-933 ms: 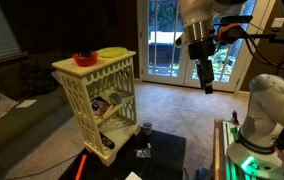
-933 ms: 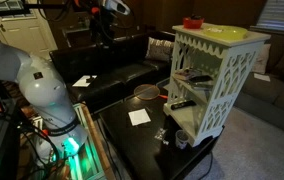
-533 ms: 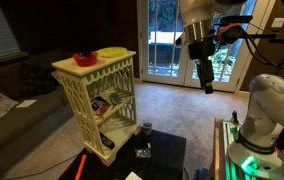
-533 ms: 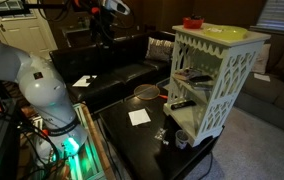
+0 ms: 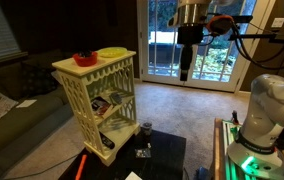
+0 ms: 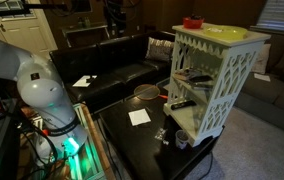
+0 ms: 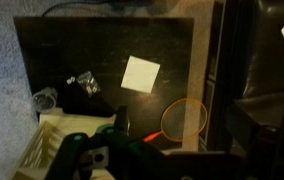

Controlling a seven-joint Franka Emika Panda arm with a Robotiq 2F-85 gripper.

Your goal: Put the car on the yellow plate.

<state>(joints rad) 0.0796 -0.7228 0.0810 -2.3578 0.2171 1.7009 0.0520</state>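
A small clear plastic packet is on the black low table in front of the white shelf. It also shows in the other exterior view (image 6: 160, 134) and in the wrist view (image 7: 85, 82). The yellow plate (image 5: 111, 53) lies on top of the shelf beside a red bowl (image 5: 84, 59), and both show in the other exterior view: the yellow plate (image 6: 225, 32) and the red bowl (image 6: 192, 22). My gripper (image 5: 186, 68) hangs high in the air, far above and away from the table, pointing down. In the wrist view my gripper (image 7: 177, 150) looks open and empty.
The white lattice shelf (image 5: 94, 95) stands at the table's edge with items on its lower shelves. On the black table (image 7: 102, 50) lie a white paper (image 7: 140, 73), a small cup (image 7: 44, 100) and an orange-rimmed hoop (image 7: 185, 118). A sofa (image 6: 132, 70) is behind.
The arm has swung sideways: the gripper moved left and slightly up in one exterior view, and right in the other. Nothing on the table or shelf moved.
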